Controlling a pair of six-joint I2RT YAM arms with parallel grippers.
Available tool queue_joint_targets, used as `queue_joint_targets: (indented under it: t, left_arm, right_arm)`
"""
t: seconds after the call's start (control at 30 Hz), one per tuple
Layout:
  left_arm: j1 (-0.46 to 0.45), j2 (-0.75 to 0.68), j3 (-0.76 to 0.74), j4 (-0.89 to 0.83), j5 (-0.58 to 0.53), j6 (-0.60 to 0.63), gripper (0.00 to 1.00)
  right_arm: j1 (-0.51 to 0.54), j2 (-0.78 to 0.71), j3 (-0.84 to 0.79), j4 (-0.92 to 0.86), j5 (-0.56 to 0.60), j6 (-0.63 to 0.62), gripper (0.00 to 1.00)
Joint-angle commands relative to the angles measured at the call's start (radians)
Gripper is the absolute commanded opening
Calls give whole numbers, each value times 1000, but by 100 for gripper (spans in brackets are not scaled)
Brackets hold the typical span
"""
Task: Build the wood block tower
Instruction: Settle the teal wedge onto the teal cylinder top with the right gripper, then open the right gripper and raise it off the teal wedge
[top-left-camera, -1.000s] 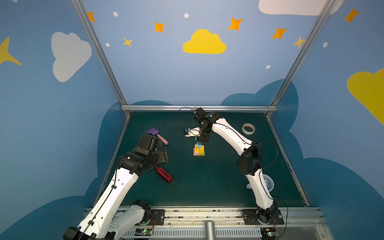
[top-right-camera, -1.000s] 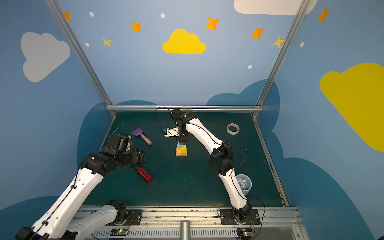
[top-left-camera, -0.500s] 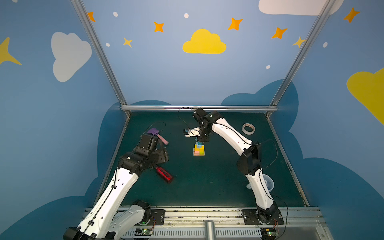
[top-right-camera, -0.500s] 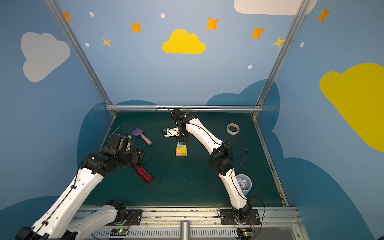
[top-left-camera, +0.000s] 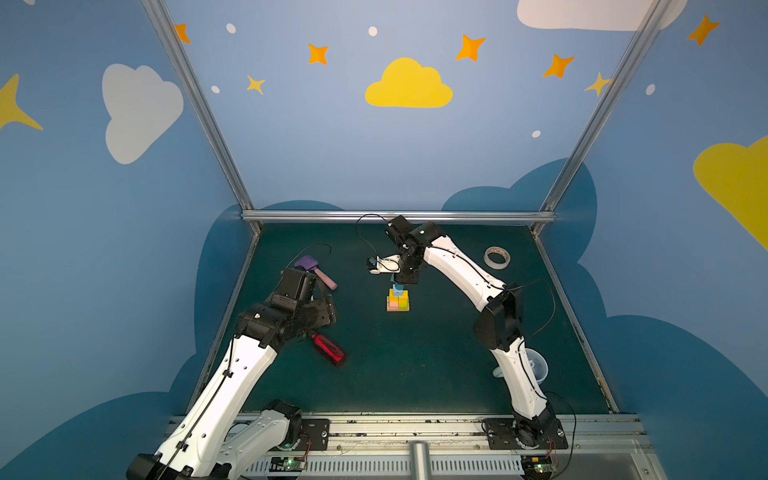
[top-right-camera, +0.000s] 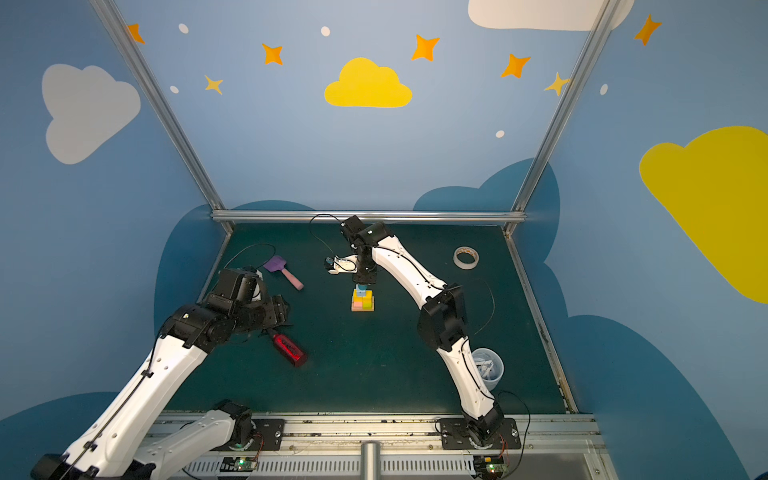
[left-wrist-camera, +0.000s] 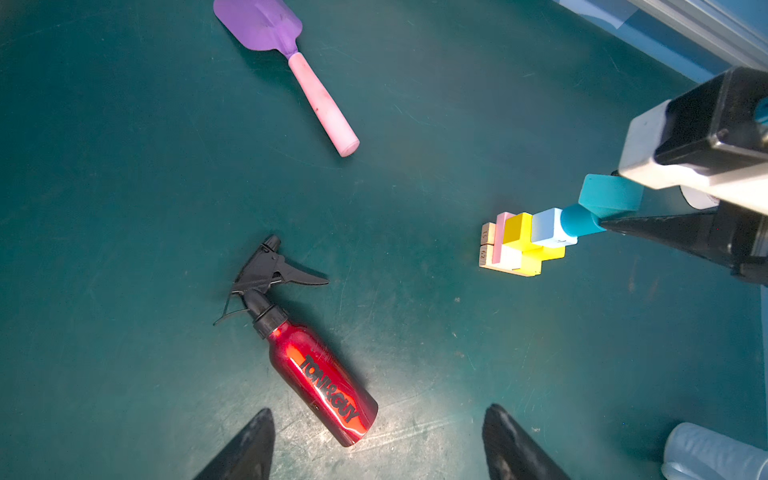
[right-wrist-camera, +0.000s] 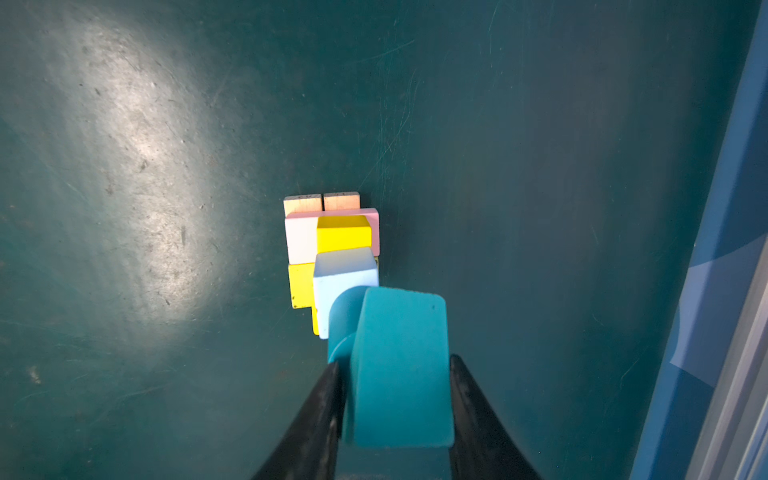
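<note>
Right gripper (right-wrist-camera: 395, 361) was clamped on the teal house block (left-wrist-camera: 609, 193) by its flat sides, right at the teal cylinder (left-wrist-camera: 579, 222) topping the tower (left-wrist-camera: 519, 245) mid-table, contact unclear; left gripper (left-wrist-camera: 379, 409) hung apart, empty; blocks probably light, rigid, slick-painted.

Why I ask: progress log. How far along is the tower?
Done: tan bars, pink and lime slabs, yellow cubes, pale-blue cube and teal cylinder are stacked. In hand: the right gripper holds the teal house block over the cylinder. Left: seating and releasing it.
</note>
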Motion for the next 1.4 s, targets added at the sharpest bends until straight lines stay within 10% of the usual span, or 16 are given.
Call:
queue_joint_targets:
  t: [0.0, 1.37]
  left_arm:
    - [5, 0, -5, 7, 5, 10, 79]
    - [7, -6, -17, 8, 5, 8, 79]
  right_arm:
    - [7, -37, -17, -18, -7, 5, 39]
    - [11, -56, -15, 0, 2, 14, 58]
